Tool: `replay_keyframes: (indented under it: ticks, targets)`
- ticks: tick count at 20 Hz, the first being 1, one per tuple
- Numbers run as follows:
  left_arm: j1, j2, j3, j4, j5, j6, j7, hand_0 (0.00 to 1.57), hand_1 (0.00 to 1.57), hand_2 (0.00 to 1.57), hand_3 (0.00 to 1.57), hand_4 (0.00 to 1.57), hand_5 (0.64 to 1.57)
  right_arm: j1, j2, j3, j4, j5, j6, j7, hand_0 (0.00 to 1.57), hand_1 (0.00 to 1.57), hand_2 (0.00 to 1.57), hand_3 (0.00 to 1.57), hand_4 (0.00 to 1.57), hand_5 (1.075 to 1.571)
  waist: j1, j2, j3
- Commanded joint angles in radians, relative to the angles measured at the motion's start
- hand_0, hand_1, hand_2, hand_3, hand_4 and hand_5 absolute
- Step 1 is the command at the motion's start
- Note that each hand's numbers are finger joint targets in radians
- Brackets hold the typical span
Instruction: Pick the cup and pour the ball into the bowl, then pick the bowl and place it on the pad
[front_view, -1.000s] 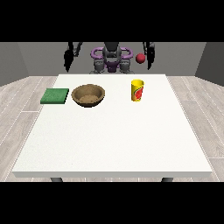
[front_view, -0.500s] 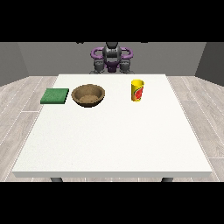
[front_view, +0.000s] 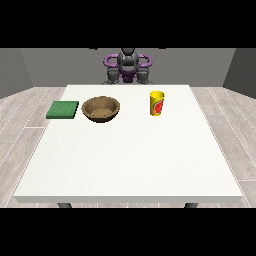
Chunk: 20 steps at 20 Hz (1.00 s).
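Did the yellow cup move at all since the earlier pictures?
No. The yellow cup stands upright on the same spot on the white table, to the right of the bowl, just as before.

Matt white table (front_view: 130, 165) — wood-look bowl (front_view: 101, 108), smooth yellow cup (front_view: 157, 103), green pad (front_view: 63, 109).

**One camera, across the table, facing the robot**

Single front view only; no second view, so no overlap to record. Camera stands beyond the table's (front_view: 128, 165) near edge, raised, looking down and across at the robot (front_view: 128, 67) seated at the far side. Robot small, high in frame, centred. Table fills most of the view, far edge narrower than near edge. Grey floor planks (front_view: 22, 125) visible on both sides, grey wall (front_view: 50, 65) behind. Robot's sides appear mirrored.
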Motion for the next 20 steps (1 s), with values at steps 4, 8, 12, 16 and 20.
replay_keyframes:
  ticks: [4,8,12,16,20]
  targets:
    - [-0.19,0.035,0.045,0.05,-0.034,-0.025,-0.134,0.0,0.0,0.0,0.0,0.0,1.512,-0.24,-0.031,-0.078,0.016,0.03,0.035,-0.036,0.0,0.0,0.0,0.0,0.0,1.57,-0.067,0.33,0.0003]
    - [-0.307,0.088,0.149,0.136,-0.069,-0.005,-0.256,0.0,0.0,0.0,0.0,0.0,1.509,-0.298,-0.069,-0.123,-0.011,-0.022,0.111,-0.091,0.0,0.0,0.0,0.0,0.0,1.57,-0.133,0.497,0.0004]
    - [-0.438,0.171,0.208,0.225,-0.141,0.022,-0.322,0.0,0.0,0.0,0.0,0.0,1.459,-0.316,-0.04,-0.11,-0.012,-0.024,0.122,-0.166,0.0,0.0,0.0,0.0,0.0,1.568,-0.194,0.599,0.0006]
    - [-0.322,0.154,0.201,0.345,-0.166,-0.036,-0.522,0.0,0.0,0.0,0.0,0.0,1.434,-0.256,-0.08,-0.146,-0.063,-0.071,0.189,-0.183,0.0,0.0,0.0,0.0,0.0,1.566,-0.196,0.606,0.0002]
    - [-0.284,0.15,0.243,0.484,-0.138,-0.074,-0.661,0.0,0.0,0.0,0.0,0.0,1.417,-0.27,-0.126,-0.232,-0.115,-0.119,0.23,-0.168,0.0,0.0,0.0,0.0,0.0,1.569,-0.209,0.641,-0.0001]
